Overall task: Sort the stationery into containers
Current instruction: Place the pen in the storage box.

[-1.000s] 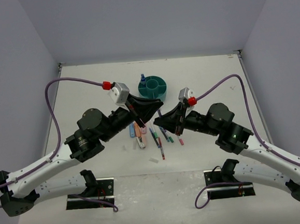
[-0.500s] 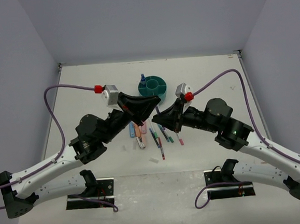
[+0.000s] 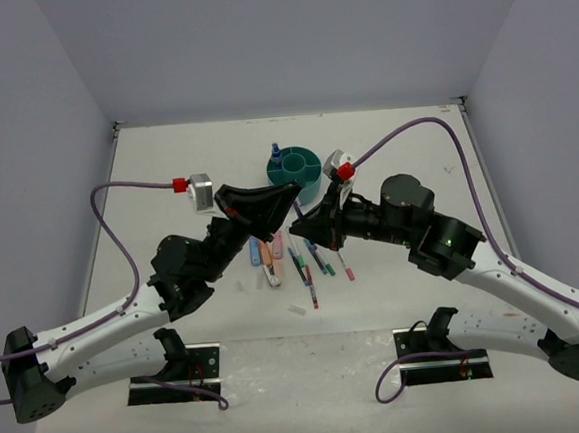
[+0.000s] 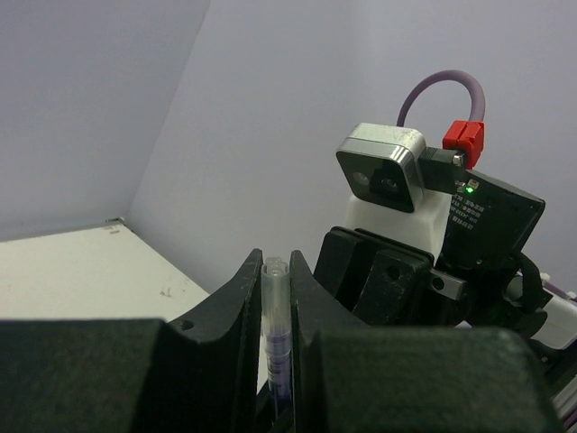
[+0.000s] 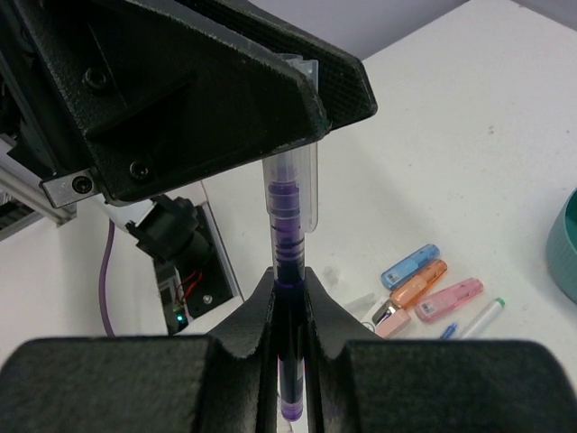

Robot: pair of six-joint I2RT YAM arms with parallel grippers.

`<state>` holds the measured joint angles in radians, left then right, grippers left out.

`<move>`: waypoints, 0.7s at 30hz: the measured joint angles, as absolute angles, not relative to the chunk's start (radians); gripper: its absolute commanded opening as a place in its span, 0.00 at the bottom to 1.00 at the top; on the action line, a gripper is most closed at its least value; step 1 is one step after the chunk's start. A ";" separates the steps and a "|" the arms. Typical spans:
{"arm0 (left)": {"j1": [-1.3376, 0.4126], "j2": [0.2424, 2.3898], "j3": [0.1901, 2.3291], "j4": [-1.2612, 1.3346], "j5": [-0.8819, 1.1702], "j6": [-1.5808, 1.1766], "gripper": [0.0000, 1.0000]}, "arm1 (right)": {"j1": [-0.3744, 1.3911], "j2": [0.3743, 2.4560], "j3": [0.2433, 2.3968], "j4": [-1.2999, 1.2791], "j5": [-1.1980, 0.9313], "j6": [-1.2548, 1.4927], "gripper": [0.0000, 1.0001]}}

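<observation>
A purple pen (image 5: 290, 203) with a clear cap (image 4: 275, 302) hangs in the air between my two grippers. My left gripper (image 4: 276, 263) (image 3: 293, 192) is shut on the capped end. My right gripper (image 5: 288, 281) (image 3: 299, 226) is shut on the purple barrel, directly facing the left one. Both hover above the loose stationery (image 3: 308, 265), just in front of the round teal organiser (image 3: 311, 156), whose rim (image 5: 564, 244) shows at the right edge of the right wrist view. A blue item stands in the organiser's left side (image 3: 276, 153).
Blue (image 5: 410, 264), orange (image 5: 419, 282) and pink (image 5: 449, 299) markers lie side by side on the table beside a green-capped pen (image 5: 484, 316). A small white eraser (image 3: 297, 309) lies nearer the arm bases. Walls close the table on three sides.
Both wrists have turned a little, carrying the shared pen with them. Both grips have held.
</observation>
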<state>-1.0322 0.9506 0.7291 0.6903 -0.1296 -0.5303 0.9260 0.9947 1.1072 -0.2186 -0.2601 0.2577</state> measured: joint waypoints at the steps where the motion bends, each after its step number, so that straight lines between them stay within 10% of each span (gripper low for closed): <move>1: -1.031 0.951 0.720 0.692 -0.134 -0.533 0.00 | 0.925 0.995 1.095 -0.210 -0.261 0.265 0.00; 13: -1.031 0.916 0.858 0.361 -0.154 -0.471 0.00 | 0.895 0.992 1.012 -0.081 -0.338 0.224 0.04; 21: -1.028 0.952 0.922 0.166 -0.176 -0.451 0.00 | 0.877 0.979 0.991 -0.027 -0.296 0.152 0.86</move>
